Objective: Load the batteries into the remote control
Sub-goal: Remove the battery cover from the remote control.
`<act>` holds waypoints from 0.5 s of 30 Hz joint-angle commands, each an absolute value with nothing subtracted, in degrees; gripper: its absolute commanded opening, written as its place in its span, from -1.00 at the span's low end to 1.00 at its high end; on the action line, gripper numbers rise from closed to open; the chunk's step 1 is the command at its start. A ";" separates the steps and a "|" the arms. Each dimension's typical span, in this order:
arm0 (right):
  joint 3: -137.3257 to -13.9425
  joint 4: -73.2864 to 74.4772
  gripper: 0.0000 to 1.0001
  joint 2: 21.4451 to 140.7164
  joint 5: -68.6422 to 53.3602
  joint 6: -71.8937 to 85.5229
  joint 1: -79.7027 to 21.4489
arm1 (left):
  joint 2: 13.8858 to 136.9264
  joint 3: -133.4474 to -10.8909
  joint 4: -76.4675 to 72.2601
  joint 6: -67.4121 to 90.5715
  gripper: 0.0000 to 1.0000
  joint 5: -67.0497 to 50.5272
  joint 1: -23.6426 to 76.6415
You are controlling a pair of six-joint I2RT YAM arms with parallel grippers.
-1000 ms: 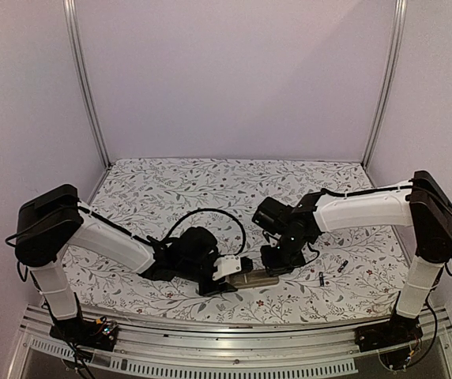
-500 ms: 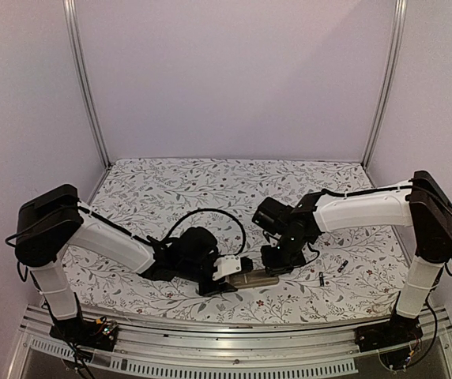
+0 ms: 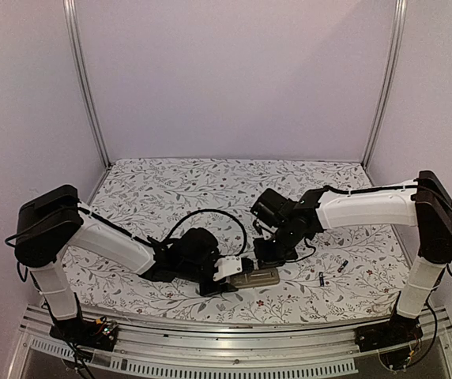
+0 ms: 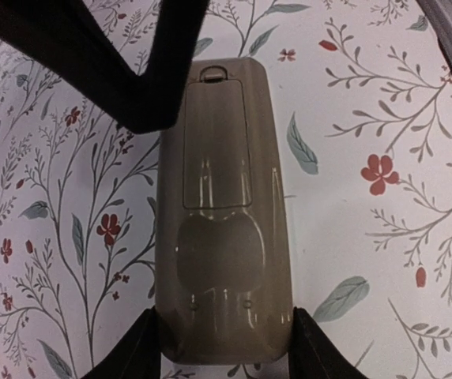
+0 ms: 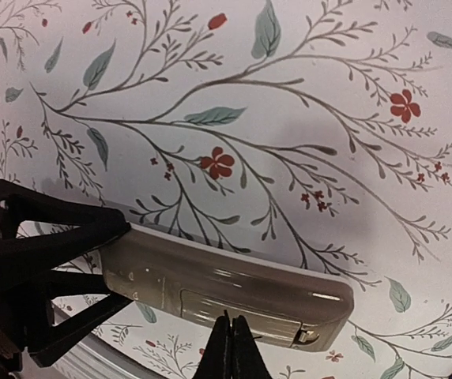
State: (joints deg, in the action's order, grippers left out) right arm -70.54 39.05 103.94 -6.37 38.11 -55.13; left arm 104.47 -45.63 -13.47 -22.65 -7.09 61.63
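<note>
Left gripper [image 4: 224,351] clamps the remote control [image 4: 222,237]; right gripper [image 5: 227,351], pinched shut over its cover [image 4: 214,134], could slip and twist it loose. Batteries [image 3: 322,277] lie at three o'clock.

Soft, even, slightly violet light fills the overhead view. Glare streaks the remote control [image 4: 222,197] in both sharp wrist views; edges bend, shadows stay faint.

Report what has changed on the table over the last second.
The right end effector, shut, pulled up and away from the right end of the remote control, so more of the remote shows from above. The left end effector kept its grip on the remote's other end. The batteries lay where they were.
</note>
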 commanded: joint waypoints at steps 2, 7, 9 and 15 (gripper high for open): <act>-72.09 35.23 -1.00 100.45 -7.80 37.68 -55.39 | 103.71 -45.72 -12.85 -23.45 -1.00 -6.42 62.62; -68.15 36.88 -1.00 98.67 -7.09 39.11 -54.08 | 103.63 -45.74 -12.79 -23.78 -1.00 -6.13 62.61; -64.66 34.74 -0.74 97.16 -10.26 39.06 -52.85 | 103.47 -45.78 -12.67 -24.67 -1.00 -4.77 62.65; -52.36 18.51 -0.29 89.55 -22.73 35.45 -48.90 | 103.06 -43.44 -15.92 -29.37 -1.00 3.16 62.82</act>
State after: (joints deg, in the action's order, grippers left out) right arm -58.72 29.65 94.80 -13.93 37.30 -51.68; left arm 104.47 -45.58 -14.39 -25.56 -3.60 62.02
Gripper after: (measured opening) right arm 0.317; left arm 0.487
